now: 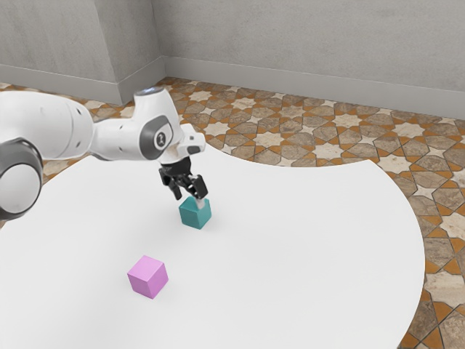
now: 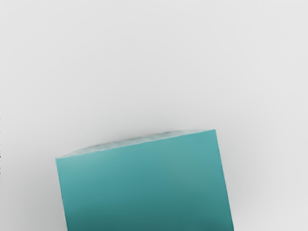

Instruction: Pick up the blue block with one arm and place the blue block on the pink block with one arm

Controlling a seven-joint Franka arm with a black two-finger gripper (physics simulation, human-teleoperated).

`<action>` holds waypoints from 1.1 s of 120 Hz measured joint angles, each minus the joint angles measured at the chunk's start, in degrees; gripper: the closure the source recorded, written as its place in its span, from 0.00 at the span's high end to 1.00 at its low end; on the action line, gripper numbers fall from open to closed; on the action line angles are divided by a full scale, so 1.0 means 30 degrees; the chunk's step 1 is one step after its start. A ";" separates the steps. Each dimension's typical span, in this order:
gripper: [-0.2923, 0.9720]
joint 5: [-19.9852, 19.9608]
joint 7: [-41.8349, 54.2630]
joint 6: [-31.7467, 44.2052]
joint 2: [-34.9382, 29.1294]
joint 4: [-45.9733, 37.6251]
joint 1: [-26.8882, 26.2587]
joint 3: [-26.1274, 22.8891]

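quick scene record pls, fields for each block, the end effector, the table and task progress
blue block: teal-blue cube resting on the table, directly under the end effector
pink block: on the table, apart from the blue block, nearer the exterior camera
end effector: open, tips at the blue block's top
table: white, curved edge
task progress: blue block not yet lifted; pink block's top bare

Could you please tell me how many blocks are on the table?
2. The blue block sits on the white table just under the gripper; the pink block lies apart from it, nearer the camera in the exterior view. None seems hidden.
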 joint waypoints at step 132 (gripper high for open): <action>0.75 0.0629 -0.2003 -0.0779 0.1137 0.1332 -0.0010 0.0000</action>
